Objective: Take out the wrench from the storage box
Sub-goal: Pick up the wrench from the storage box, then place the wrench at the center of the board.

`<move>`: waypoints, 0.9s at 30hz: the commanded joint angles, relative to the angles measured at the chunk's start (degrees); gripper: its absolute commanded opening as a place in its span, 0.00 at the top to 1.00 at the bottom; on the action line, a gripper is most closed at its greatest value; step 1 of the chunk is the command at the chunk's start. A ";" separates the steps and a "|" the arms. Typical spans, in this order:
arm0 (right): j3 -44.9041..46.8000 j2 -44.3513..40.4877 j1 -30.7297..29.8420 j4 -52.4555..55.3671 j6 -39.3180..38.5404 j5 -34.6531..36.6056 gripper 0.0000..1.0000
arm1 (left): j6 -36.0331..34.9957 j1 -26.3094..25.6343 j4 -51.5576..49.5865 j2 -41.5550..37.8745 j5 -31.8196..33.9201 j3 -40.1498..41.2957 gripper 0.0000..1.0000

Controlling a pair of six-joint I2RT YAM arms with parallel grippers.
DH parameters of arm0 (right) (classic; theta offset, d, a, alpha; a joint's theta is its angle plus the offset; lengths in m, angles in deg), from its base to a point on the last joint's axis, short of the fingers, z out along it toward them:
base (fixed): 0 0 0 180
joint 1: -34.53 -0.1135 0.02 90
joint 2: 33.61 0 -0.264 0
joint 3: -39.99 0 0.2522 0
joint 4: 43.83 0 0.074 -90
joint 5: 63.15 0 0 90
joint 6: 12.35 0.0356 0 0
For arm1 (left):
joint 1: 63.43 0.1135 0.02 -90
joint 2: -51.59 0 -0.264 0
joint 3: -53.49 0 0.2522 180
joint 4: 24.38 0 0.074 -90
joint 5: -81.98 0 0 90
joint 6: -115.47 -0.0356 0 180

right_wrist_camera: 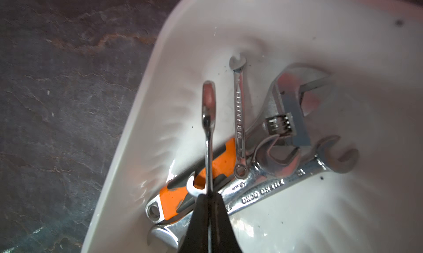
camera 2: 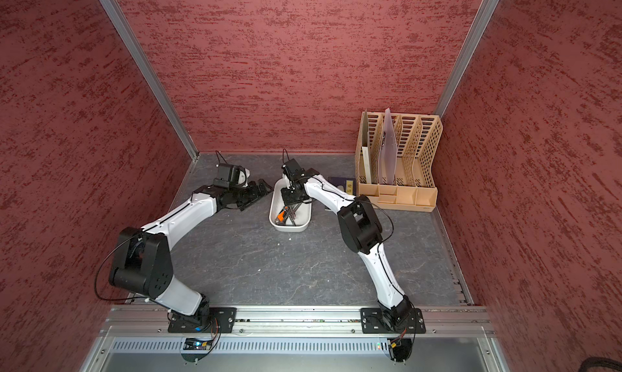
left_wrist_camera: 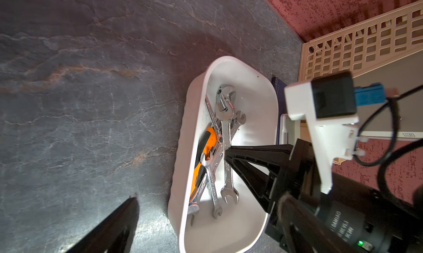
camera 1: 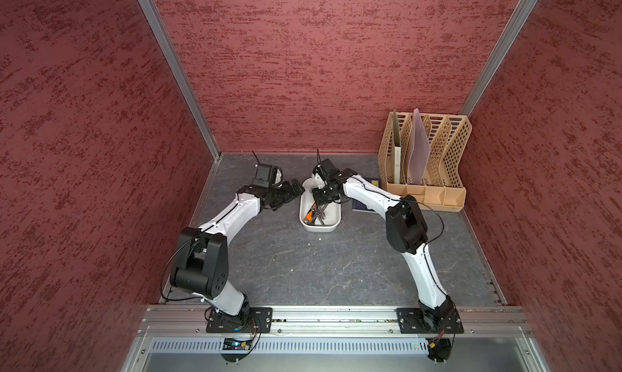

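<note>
Your right gripper [right_wrist_camera: 208,194] is down inside the shallow white plastic tray [right_wrist_camera: 146,98], black fingers pinched tight on the shaft of a slim chrome wrench [right_wrist_camera: 207,135]. In the right wrist view that wrench is turned on edge, so you see only its thin side. Its long axis runs straight out ahead of the fingertips, in line with the seam between them, rounded head leading over the tray's bare white floor. The shaft crosses above an orange-and-black tool handle [right_wrist_camera: 223,162]; whether it is clear of the pile, I cannot tell. Beside it in the tray lie a short chrome combination spanner [right_wrist_camera: 239,116], a big chrome adjustable wrench [right_wrist_camera: 288,107] and a long stamped open-end spanner [right_wrist_camera: 274,185]. In both top views the tray sits on the dark slate-patterned tabletop [camera 1: 303,269] between your two arms, its long side running away from the robot's base, and the held wrench is too small to pick out there. Your left gripper [camera 1: 293,188] hangs just beside the tray's far left rim, jaws spread wide, gripping nothing; both black fingers show in the left wrist view. A tan lattice file rack [camera 1: 437,158] stands by the back wall on the right.
</note>
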 commanded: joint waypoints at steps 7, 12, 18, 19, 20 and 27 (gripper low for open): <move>7.11 -11.95 0.28 -7.25 4.65 2.27 1.00 | -2.10 -0.53 -1.36 -3.87 3.72 -0.02 0.00; 17.38 -20.68 0.20 -11.99 7.54 3.14 1.00 | -3.47 -3.50 -3.16 -6.48 7.87 -1.01 0.00; 36.26 -35.65 0.03 -17.27 12.44 4.40 1.00 | -4.05 -7.39 -4.60 -9.67 11.31 -1.45 0.00; 40.02 -38.53 -0.20 -17.90 13.43 5.05 1.00 | -4.11 -7.80 -4.70 -10.05 11.61 -1.25 0.00; 43.24 -41.00 -0.49 -18.37 14.50 5.60 1.00 | -4.03 -8.22 -4.70 -10.55 11.95 -0.88 0.00; 62.69 -52.81 -6.92 -21.85 24.22 8.81 1.00 | -4.03 -9.68 -4.46 -12.09 13.28 1.66 0.00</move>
